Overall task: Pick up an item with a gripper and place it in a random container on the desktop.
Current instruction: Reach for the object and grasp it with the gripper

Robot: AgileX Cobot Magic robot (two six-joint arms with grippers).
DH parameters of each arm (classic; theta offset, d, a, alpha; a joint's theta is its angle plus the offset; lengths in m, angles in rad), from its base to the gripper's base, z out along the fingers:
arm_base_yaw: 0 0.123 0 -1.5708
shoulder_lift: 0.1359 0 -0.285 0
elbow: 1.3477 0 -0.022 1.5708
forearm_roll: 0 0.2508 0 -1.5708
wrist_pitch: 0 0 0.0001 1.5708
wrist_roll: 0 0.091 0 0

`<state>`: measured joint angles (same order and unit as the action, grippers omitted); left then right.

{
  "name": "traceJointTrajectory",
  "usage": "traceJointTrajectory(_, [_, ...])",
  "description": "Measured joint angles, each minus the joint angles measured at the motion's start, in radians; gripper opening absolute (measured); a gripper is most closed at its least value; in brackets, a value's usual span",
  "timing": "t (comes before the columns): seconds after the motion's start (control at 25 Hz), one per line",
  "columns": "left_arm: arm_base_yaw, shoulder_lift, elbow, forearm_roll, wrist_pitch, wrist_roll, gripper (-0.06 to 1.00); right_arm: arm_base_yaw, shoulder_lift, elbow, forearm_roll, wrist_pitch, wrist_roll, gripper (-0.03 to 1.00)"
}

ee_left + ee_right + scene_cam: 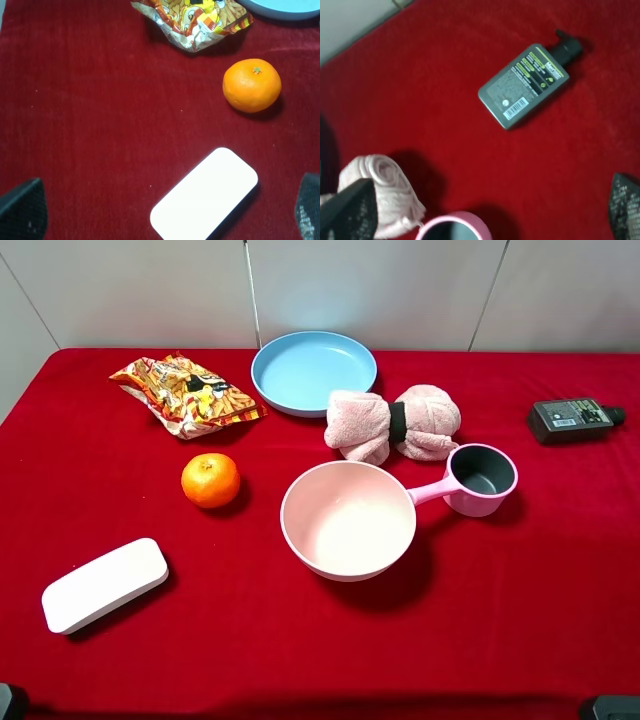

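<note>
The dark grey bottle with a black cap lies flat at the far right of the red cloth desktop. In the right wrist view the bottle lies label up, well ahead of my right gripper, which is open and empty. The light-blue plate stands empty at the back centre; its rim shows in the left wrist view. My left gripper is open and empty, held up short of the white case. Only dark bits of both arms show at the exterior view's bottom corners.
A pink bowl sits mid-table with a pink handled cup to its right. A rolled pink towel lies between the plate and the cup. An orange, a snack bag and the white case lie on the left.
</note>
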<state>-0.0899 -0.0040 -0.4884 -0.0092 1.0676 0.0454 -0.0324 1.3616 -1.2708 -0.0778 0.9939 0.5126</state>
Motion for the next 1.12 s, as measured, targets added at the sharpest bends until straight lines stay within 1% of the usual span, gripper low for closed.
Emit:
traceJointTrajectory(0.2, [0.0, 0.0, 0.0, 0.0, 0.0, 0.0, 0.99, 0.0, 0.12, -0.078, 0.005, 0.0, 0.107, 0.69])
traceJointTrajectory(0.32, [0.0, 0.0, 0.0, 0.0, 0.0, 0.0, 0.99, 0.0, 0.192, -0.127, 0.012, 0.017, 0.164, 0.69])
traceJointTrajectory(0.6, [0.0, 0.0, 0.0, 0.0, 0.0, 0.0, 0.99, 0.0, 0.348, -0.24, 0.036, 0.055, 0.251, 0.69])
traceJointTrajectory(0.76, [0.0, 0.0, 0.0, 0.0, 0.0, 0.0, 0.99, -0.018, 0.417, -0.28, 0.085, 0.069, 0.266, 0.69])
traceJointTrajectory(0.96, [0.0, 0.0, 0.0, 0.0, 0.0, 0.0, 0.99, -0.058, 0.492, -0.285, 0.152, 0.067, 0.269, 0.69])
traceJointTrajectory(1.12, [0.0, 0.0, 0.0, 0.0, 0.0, 0.0, 0.99, -0.077, 0.54, -0.285, 0.166, 0.065, 0.269, 0.69])
